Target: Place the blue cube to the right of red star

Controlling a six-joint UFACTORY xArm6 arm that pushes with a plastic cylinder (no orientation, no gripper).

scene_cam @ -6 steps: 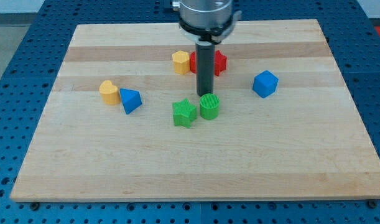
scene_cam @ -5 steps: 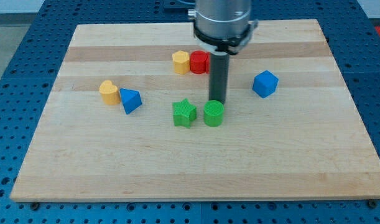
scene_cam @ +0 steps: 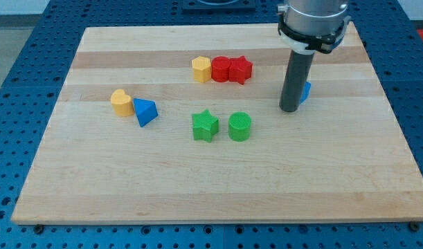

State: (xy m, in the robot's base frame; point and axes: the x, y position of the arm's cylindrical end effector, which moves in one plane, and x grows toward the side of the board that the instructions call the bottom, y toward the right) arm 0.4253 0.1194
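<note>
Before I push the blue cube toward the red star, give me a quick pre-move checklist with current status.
1. My tip at the blue cube: ok, beside it on the view's left.
2. Contact with the cube: cannot tell, rod hides most of it.
3. Tip on the correct side for pushing left: not ok.
4. Spot right of the red star: ok, bare board.
5. Green cylinder clear of path: ok, lower down.

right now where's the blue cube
The blue cube sits toward the view's right, mostly hidden behind my tip, right of and below the red star.
</note>
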